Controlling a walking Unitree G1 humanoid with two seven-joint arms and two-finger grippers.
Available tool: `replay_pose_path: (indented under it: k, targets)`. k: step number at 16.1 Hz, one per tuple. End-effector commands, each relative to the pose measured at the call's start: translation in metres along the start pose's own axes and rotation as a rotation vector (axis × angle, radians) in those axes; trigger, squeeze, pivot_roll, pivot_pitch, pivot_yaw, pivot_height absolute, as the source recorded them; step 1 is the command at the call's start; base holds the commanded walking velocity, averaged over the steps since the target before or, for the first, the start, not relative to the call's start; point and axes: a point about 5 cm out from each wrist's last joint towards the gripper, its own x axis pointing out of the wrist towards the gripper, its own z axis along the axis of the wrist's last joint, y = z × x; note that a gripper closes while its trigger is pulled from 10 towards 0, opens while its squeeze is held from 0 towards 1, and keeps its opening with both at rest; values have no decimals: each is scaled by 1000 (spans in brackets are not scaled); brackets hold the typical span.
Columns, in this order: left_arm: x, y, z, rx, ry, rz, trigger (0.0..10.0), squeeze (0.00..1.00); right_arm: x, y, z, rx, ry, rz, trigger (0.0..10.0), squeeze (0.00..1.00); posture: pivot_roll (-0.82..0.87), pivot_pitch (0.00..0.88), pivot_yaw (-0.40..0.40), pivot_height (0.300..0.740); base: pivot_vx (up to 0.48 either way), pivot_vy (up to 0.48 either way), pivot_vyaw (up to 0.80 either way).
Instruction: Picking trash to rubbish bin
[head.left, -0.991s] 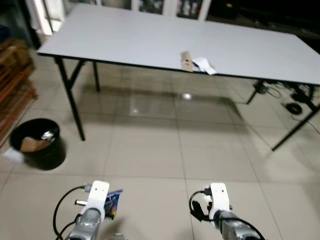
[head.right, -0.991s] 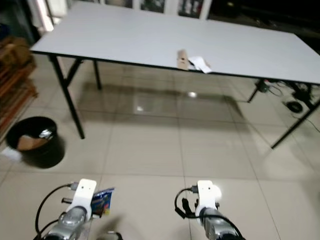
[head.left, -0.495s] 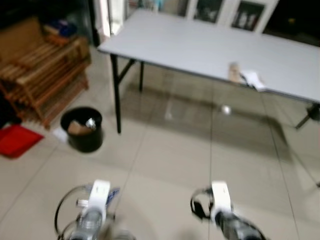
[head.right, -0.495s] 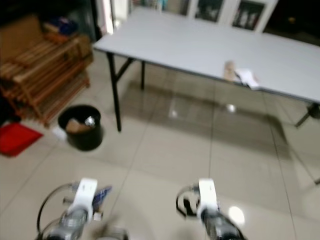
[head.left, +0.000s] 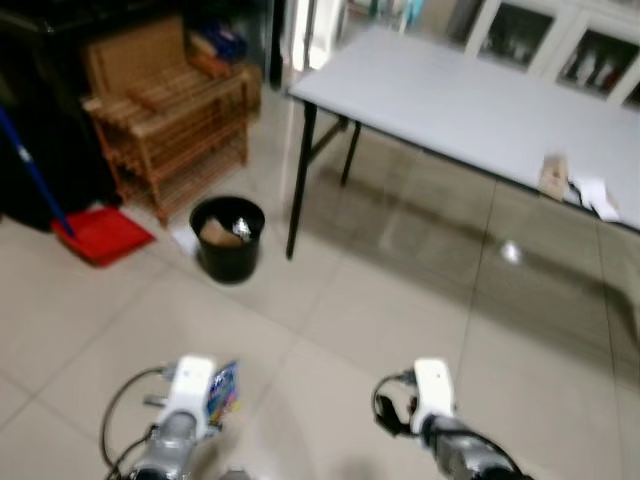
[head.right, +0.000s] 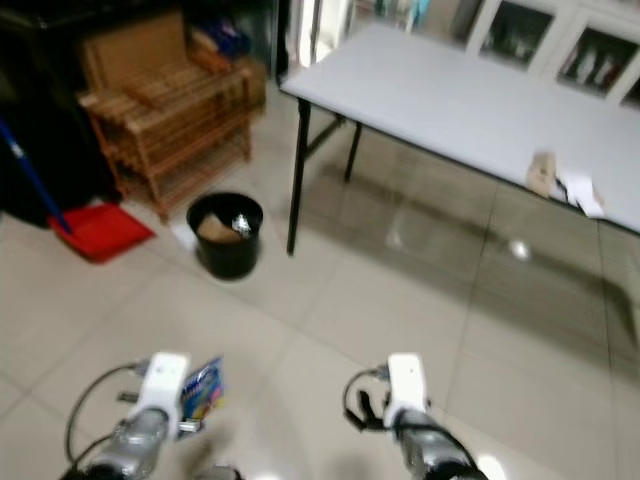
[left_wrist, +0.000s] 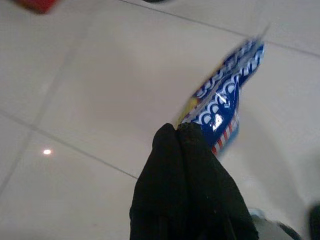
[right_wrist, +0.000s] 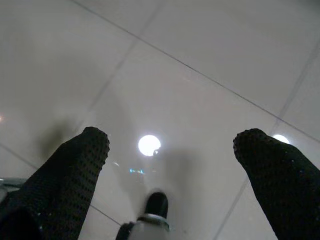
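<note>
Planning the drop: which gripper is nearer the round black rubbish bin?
Left. The left gripper sits almost straight in front of the round black rubbish bin; the right gripper is farther right.

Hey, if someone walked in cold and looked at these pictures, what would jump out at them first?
Probably the blue snack wrapper pinched in the left gripper, held low over the pale tiled floor. Next, the black rubbish bin with trash already inside, standing on the floor by the leg of the long grey table, with a red dustpan to its left. The right gripper hangs open, holding nothing.

Bin (head.left: 227, 238) left of table (head.left: 470, 110) — rack (head.left: 165, 115) behind.
</note>
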Motion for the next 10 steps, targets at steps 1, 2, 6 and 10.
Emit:
replay_pose_path:
  k: [1,2,6,10]
  targets:
    - [-1,-7,-3,-12,10,-8,10000,0,-2,-11,-2,-5,7,-25,10000,0,-18,59,-127,740,0,0,800]
    - [-1,-7,-3,-13,9,-8,10000,0,-2,-11,-2,-5,7,-25,10000,0,-18,59,-127,740,0,0,800]
    - [-1,-7,-3,-21,9,-3,10000,0,-2,-11,0,11,-2,-28,10000,0,-18,59,-128,740,0,0,200]
    - [-1,-7,-2,-28,2,2,10000,0,-2,-10,0,10,1,-21,10000,0,-17,61,-130,740,0,0,0]
